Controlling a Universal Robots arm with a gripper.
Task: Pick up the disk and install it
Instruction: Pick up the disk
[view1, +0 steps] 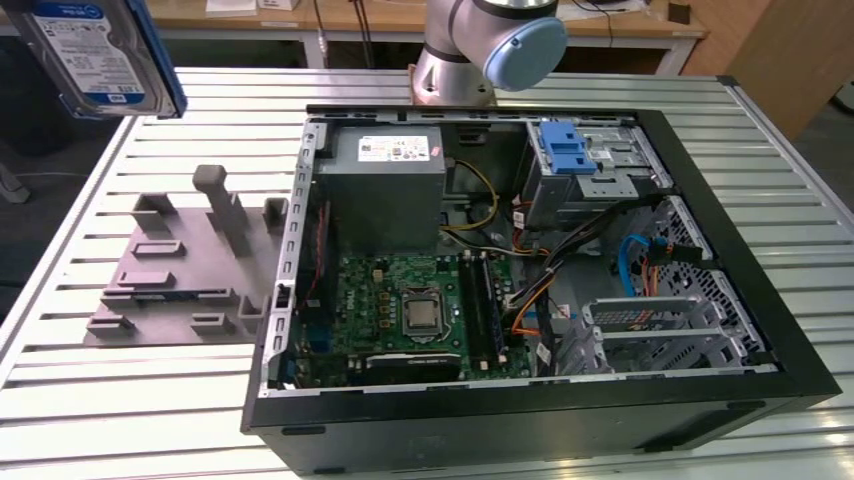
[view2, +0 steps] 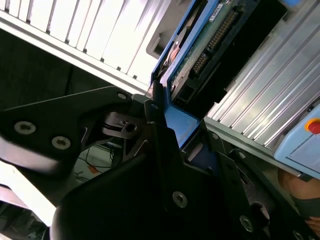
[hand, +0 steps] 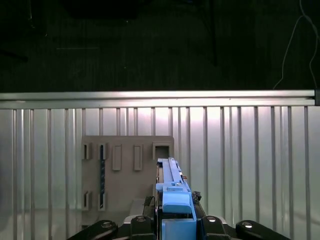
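1. Slatted aluminium table (view1: 747, 130): carries everything below.
2. Black PC tower case (view1: 534, 420): lies on its side, panel off, green motherboard (view1: 414, 310) and grey power supply box (view1: 380, 185) exposed.
3. Silver-grey robot arm w/ pale blue joint cap (view1: 487, 45): stands behind the case.
4. Grey plastic fixture plate w/ upright pegs and slots (view1: 187, 260): lies on the table just beside the case, on the exterior view's left.
5. Flat silver-metal disk w/ blue-and-white label in blue plastic bracket (view1: 87, 50): up in the air at the exterior view's upper left, well apart from the case. In the first wrist view it is edge-on over the fixture plate.
6. Black gripper (view2: 172, 120): fingers clamped onto the disk's blue bracket end.
7. Blue ribbed plastic latch (view1: 574, 150): sits on the silver drive cage (view1: 601, 180) inside the case.
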